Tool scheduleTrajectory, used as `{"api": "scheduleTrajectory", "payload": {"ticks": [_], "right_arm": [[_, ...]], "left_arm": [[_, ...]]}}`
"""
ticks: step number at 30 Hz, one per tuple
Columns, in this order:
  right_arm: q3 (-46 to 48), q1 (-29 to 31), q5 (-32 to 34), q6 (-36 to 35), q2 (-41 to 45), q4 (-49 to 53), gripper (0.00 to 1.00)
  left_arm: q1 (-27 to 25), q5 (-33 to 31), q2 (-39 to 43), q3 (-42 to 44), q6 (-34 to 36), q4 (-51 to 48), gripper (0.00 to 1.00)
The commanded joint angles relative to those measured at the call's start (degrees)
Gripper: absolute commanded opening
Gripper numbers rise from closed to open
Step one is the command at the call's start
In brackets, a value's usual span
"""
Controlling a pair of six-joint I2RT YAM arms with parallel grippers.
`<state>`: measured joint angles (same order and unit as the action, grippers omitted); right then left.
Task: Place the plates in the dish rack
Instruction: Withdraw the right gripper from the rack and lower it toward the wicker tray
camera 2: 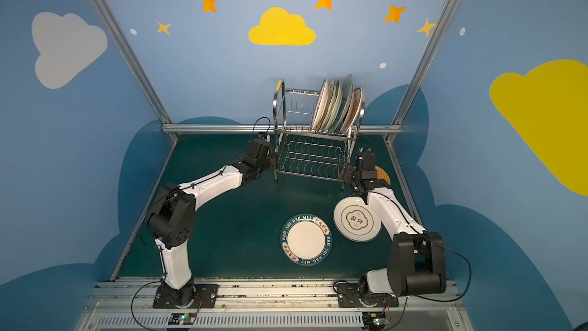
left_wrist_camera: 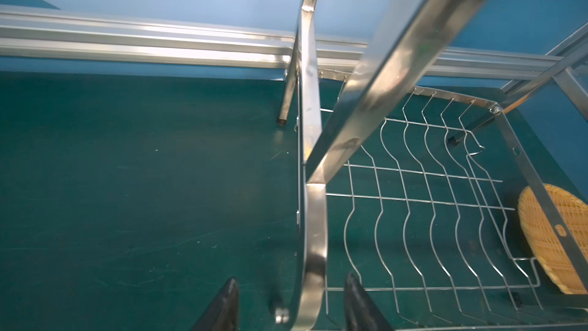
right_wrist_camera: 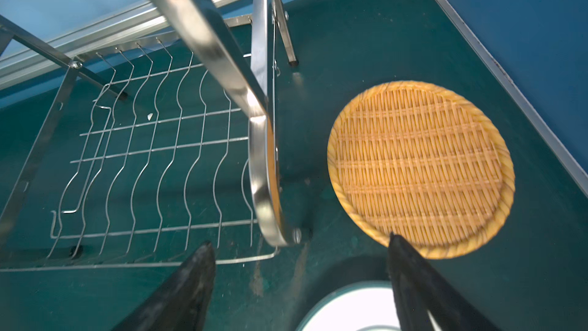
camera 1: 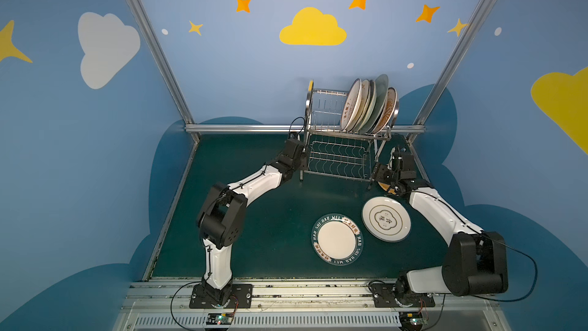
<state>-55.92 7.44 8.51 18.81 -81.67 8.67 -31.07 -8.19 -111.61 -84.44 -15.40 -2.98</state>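
Observation:
The steel dish rack (camera 1: 337,154) (camera 2: 310,157) stands at the back of the green table. Several plates (camera 1: 369,106) (camera 2: 337,106) stand upright at the right end of its upper tier. A teal lettered plate (camera 1: 337,239) (camera 2: 306,239) and a cream emblem plate (camera 1: 386,219) (camera 2: 356,219) lie flat in front. An orange woven plate (right_wrist_camera: 420,167) (left_wrist_camera: 553,237) lies right of the rack. My left gripper (left_wrist_camera: 291,280) (camera 1: 302,157) is open, straddling the rack's left arched frame (left_wrist_camera: 313,218) without touching. My right gripper (right_wrist_camera: 300,239) (camera 1: 377,170) is open wide, just short of the right frame's foot (right_wrist_camera: 261,160).
An aluminium rail (camera 1: 254,128) runs along the table's back edge just behind the rack, and blue walls close in on both sides. The right side rail (right_wrist_camera: 509,84) passes close beside the woven plate. The cream emblem plate lies just left of my right forearm.

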Motion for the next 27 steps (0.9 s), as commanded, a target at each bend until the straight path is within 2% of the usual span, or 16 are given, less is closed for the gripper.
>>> {"api": "scheduleTrajectory", "payload": {"ticks": [1, 8, 10, 13, 22, 27], "right_arm": [[-2.8, -0.8, -2.4, -0.2, -2.3, -1.8, 0.79], [-8.7, -1.4, -5.5, 0.8, -7.9, 4.2, 0.59], [-11.4, -1.3, -5.8, 0.7, -9.3, 8.2, 0.57], [-14.6, -1.4, -6.0, 1.9, -11.3, 12.3, 0.45], [-14.5, -1.6, -7.5, 1.8, -13.2, 10.9, 0.21], [-14.9, -1.5, -8.8, 1.5, -14.4, 11.3, 0.14]], "left_arm": [[0.2, 1.5, -1.8, -2.5, 1.0, -1.9, 0.48], [0.2, 1.7, -5.0, -5.0, 1.1, -2.5, 0.38], [0.3, 1.8, -5.6, -5.5, 1.4, -2.5, 0.34], [0.2, 2.4, -5.7, -5.8, 1.5, -3.0, 0.30], [0.2, 3.3, -4.9, -4.4, 2.5, -2.7, 0.11], [0.2, 3.5, -4.1, -3.4, 2.1, -2.9, 0.04]]}}
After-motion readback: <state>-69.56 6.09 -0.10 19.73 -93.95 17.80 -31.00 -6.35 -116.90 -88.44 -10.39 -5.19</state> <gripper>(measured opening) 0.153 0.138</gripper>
